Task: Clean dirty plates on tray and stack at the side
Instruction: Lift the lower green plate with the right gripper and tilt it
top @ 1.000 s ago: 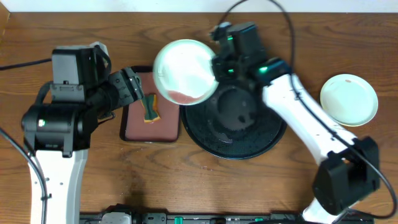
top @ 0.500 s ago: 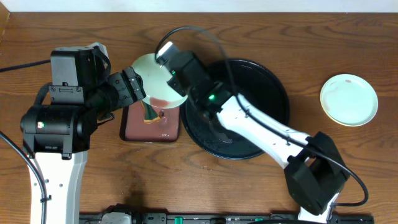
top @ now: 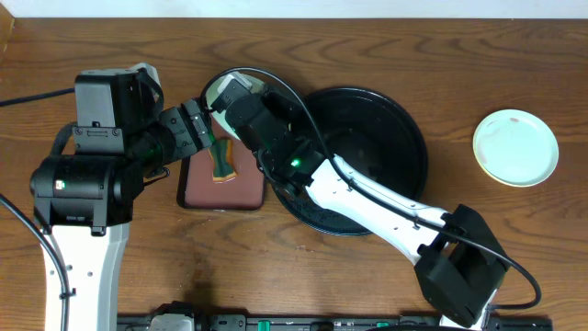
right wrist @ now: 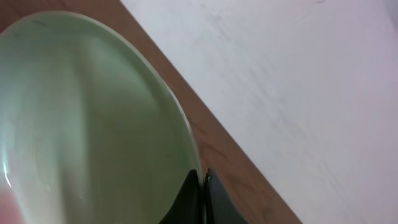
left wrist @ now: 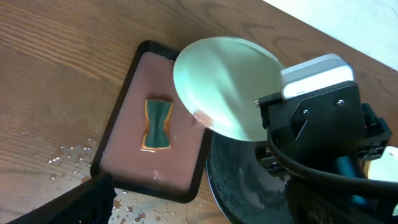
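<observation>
The wooden worktop [top: 514, 55] carries the round black tray [top: 386, 119] at its middle. No plate shows on the part of the tray not covered by the right arm, which crosses it leftward. Left of it lies the rectangular maroon tray [top: 197, 188], apparently the washing station, with water drops on the wood beside it in the left wrist view.

The mint plate [left wrist: 227, 87] hangs tilted above the maroon tray's right edge. It is probably held there so that wiping and drips land in that tray rather than on the wood. A second pale plate [top: 515, 147] sits well apart at the far right, likely the start of the stack.

The green-and-yellow sponge [left wrist: 157, 124] lies loose on the maroon tray, untouched.

The right gripper [right wrist: 200, 193] has its fingers clenched on the mint plate's rim. The left gripper [top: 200, 131] hovers near the sponge with its fingers spread wide, grasping nothing, likely ready to take the sponge.
</observation>
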